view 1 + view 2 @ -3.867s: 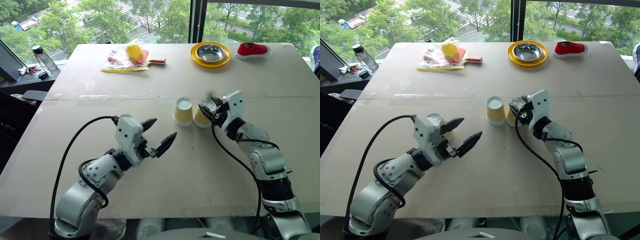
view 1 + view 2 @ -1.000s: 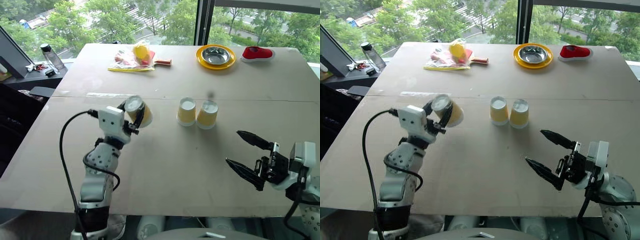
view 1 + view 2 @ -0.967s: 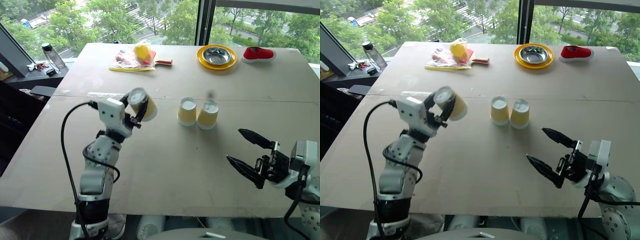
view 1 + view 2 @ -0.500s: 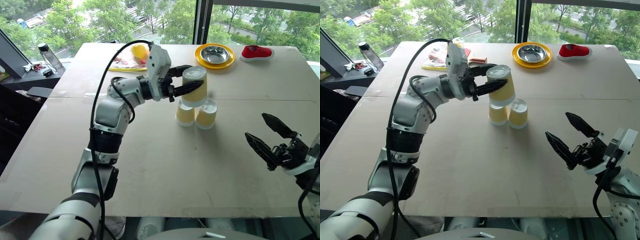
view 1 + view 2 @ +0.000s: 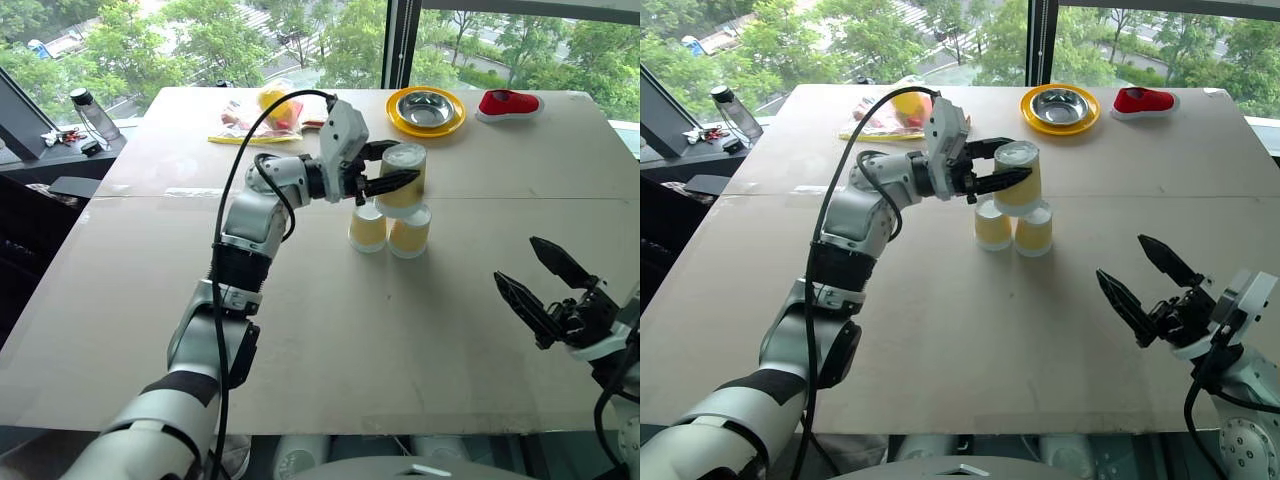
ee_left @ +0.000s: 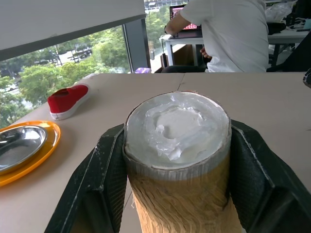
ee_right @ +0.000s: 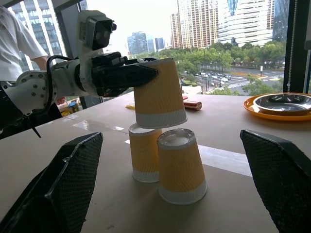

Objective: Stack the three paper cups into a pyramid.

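Two paper cups (image 5: 367, 228) (image 5: 410, 232) stand upside down, side by side, near the middle of the table. A third paper cup (image 5: 403, 178), also white base up, hangs over them, held at its sides in my left gripper (image 5: 405, 165), which reaches in level from the left. In the right wrist view that held cup (image 7: 159, 94) is slightly tilted, its rim just at the tops of the two lower cups (image 7: 144, 153) (image 7: 181, 165). I cannot tell whether it rests on them. My right gripper (image 5: 515, 258) stands open at the near right, apart from the cups.
At the table's far side are a steel bowl on a yellow plate (image 5: 425, 110), a red shoe (image 5: 505, 100) and a plastic bag with yellow items (image 5: 262, 112). A bottle (image 5: 88, 112) stands on a side surface at far left. A person in white (image 6: 233, 34) sits beyond the table.
My left arm has swung the held cup from the table's left to above the two standing cups, easing slightly right and lower in the last half second. The right gripper has drawn back from the right standing cup to the near right.
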Controlling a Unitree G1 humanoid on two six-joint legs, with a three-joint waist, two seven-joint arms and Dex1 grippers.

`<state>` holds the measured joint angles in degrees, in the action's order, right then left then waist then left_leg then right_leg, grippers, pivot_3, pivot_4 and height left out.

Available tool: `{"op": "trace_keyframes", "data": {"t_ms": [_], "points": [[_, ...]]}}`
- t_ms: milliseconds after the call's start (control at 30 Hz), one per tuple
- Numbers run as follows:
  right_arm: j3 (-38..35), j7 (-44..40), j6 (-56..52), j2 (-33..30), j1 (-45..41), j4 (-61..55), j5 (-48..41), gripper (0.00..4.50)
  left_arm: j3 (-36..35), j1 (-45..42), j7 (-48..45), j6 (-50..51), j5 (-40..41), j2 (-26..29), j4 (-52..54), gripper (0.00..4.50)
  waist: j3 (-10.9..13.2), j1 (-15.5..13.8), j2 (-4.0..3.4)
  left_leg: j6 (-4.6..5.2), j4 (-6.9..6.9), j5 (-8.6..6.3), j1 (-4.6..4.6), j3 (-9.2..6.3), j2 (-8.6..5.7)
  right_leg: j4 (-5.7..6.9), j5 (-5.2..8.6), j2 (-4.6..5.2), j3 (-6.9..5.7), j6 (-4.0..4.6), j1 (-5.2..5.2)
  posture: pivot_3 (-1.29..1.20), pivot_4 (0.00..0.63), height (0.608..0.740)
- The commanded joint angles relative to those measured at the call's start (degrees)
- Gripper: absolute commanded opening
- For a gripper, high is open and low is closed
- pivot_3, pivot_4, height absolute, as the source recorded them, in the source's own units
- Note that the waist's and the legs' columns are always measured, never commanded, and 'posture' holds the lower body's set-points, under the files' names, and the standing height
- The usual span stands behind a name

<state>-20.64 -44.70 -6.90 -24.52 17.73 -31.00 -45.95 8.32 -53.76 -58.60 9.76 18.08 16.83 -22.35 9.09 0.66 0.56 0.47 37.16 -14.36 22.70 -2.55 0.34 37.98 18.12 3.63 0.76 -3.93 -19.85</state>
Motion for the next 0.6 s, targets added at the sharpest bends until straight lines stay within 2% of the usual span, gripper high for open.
{"op": "trace_keyframes", "data": {"t_ms": [33,600], "points": [[-0.9,0.3,0.3,-0.5,0.2,-1.9,-0.4,4.50,-0.9,-1.0,-0.4,-1.6,-0.5,-0.3,1.0,2.52,0.0,0.0,0.00,0.00,0.00,0.00,0.00,0.00,0.00,0.00,0.00,0.00,0.00,0.00,0.00,0.00,0.150,0.740],[-1.5,-3.9,1.1,-0.6,0.1,-1.7,-2.8,4.50,-1.0,0.3,0.5,-6.6,-4.2,-0.8,-3.2,2.52,0.0,0.0,0.00,0.00,0.00,0.00,0.00,0.00,0.00,0.01,0.00,0.00,0.00,0.00,0.00,0.00,0.150,0.740]]}}
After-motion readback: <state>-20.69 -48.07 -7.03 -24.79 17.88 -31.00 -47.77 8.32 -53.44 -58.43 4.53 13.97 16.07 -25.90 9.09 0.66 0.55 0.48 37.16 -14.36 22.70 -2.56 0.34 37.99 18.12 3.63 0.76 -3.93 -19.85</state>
